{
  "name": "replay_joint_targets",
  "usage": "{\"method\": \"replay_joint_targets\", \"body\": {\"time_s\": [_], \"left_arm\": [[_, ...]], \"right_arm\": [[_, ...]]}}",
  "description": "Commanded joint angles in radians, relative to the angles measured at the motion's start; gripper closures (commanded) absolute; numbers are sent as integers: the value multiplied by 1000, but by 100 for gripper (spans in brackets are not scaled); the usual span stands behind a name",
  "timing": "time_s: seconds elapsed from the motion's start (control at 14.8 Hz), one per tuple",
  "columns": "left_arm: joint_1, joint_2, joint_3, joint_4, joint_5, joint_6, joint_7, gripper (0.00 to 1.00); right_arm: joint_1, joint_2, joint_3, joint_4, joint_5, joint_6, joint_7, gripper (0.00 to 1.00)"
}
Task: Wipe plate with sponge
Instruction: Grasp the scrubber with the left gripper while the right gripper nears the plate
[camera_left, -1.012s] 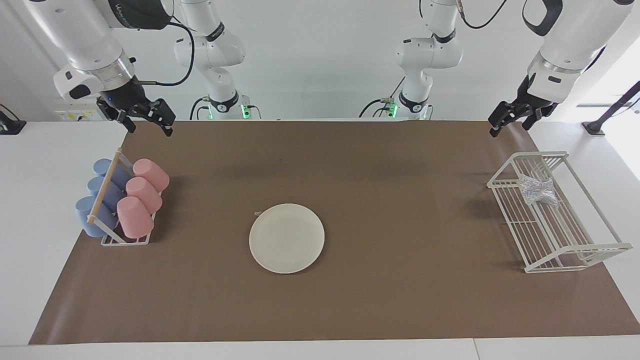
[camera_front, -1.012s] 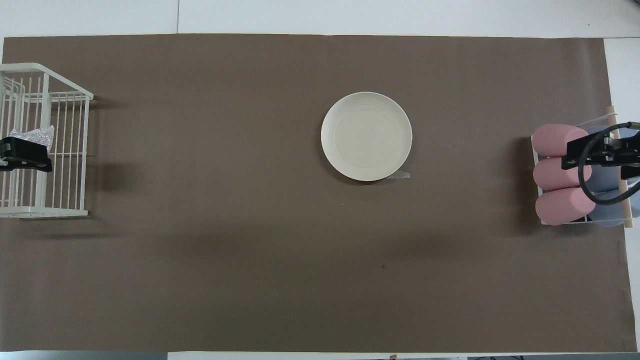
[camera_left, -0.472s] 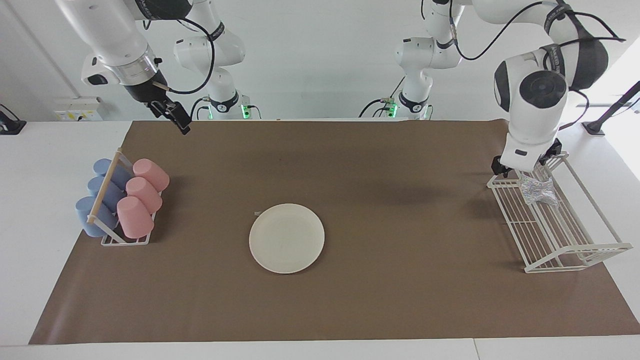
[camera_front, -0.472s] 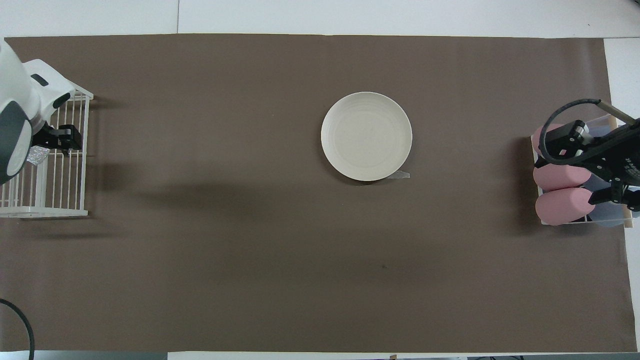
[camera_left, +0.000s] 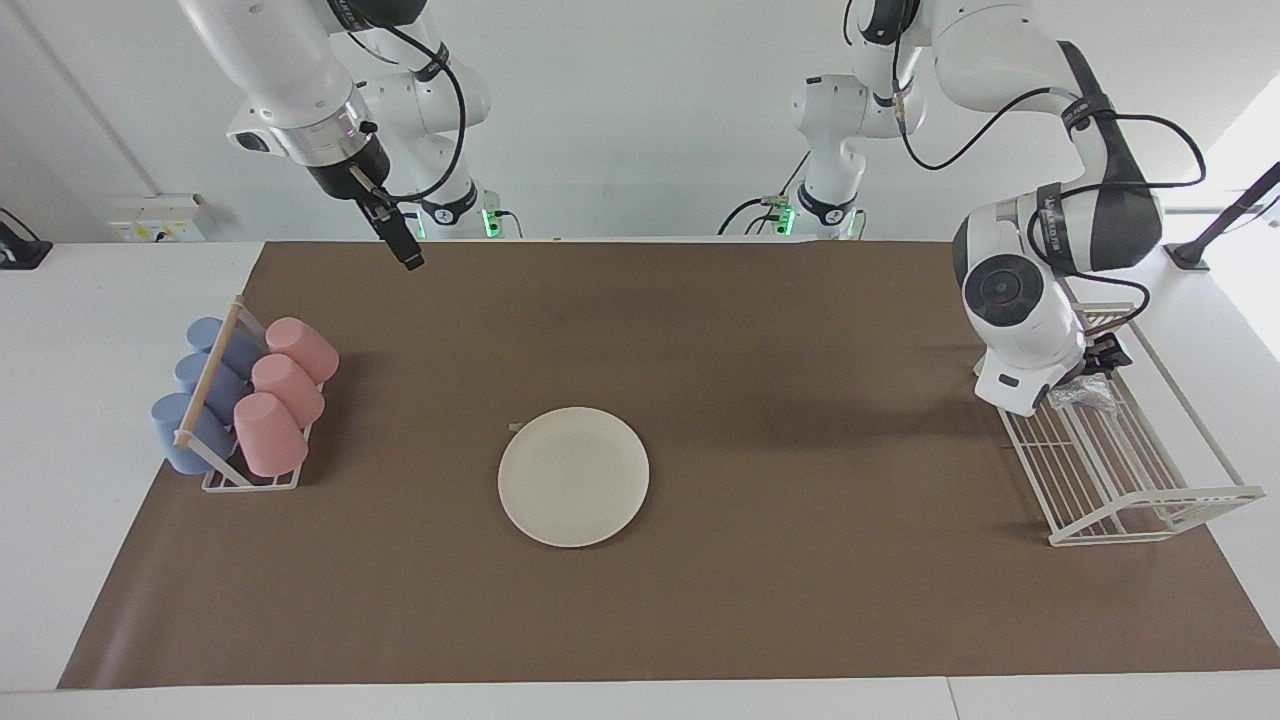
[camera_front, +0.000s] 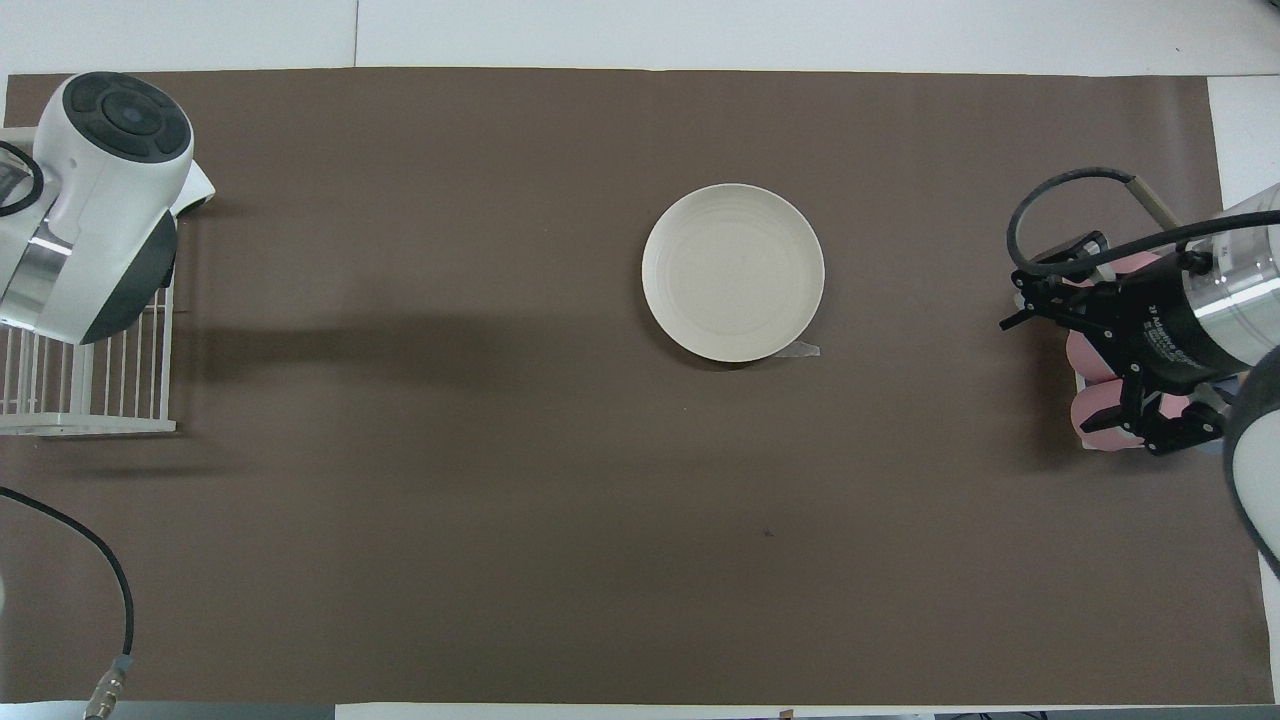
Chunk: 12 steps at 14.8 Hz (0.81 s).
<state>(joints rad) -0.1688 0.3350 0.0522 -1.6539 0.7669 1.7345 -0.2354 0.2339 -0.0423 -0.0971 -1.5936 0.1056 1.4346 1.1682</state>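
Observation:
The cream-white plate (camera_left: 573, 476) (camera_front: 733, 272) lies flat in the middle of the brown mat. The glittery sponge (camera_left: 1085, 397) rests in the white wire rack (camera_left: 1130, 480) at the left arm's end of the table. My left gripper (camera_left: 1092, 378) is above the rack near the sponge, open; its own wrist hides most of the fingers and, in the overhead view, the sponge too. My right gripper (camera_left: 408, 255) (camera_front: 1078, 385) hangs open and empty high over the cup rack's inner side.
A cup rack (camera_left: 240, 400) with pink and blue cups lies at the right arm's end; the raised right hand overlaps it in the overhead view. A small scrap of tape (camera_front: 805, 349) pokes out from under the plate. Brown mat surrounds the plate.
The left arm swung over the wire rack and lowered its gripper toward the sponge. The right gripper moved from over the cup rack's end toward the middle.

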Motion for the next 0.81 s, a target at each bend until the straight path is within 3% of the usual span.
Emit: {"method": "replay_joint_targets", "body": {"time_s": [0.0, 0.07, 0.2, 0.47, 0.74], "left_arm": [[-21, 26, 9, 23, 34, -24, -19, 0], [-21, 27, 8, 22, 32, -30, -42, 5], [-21, 26, 8, 20, 31, -32, -45, 27], [-21, 26, 9, 20, 35, -50, -47, 100], [-21, 24, 11, 29, 32, -53, -47, 100]], "right_arm": [[16, -11, 4, -8, 20, 36, 95, 0], [43, -16, 8, -14, 20, 37, 111, 0], [64, -17, 10, -26, 20, 18, 119, 0], [96, 1, 13, -16, 22, 26, 174, 0], [114, 45, 20, 27, 31, 34, 225, 0]]}}
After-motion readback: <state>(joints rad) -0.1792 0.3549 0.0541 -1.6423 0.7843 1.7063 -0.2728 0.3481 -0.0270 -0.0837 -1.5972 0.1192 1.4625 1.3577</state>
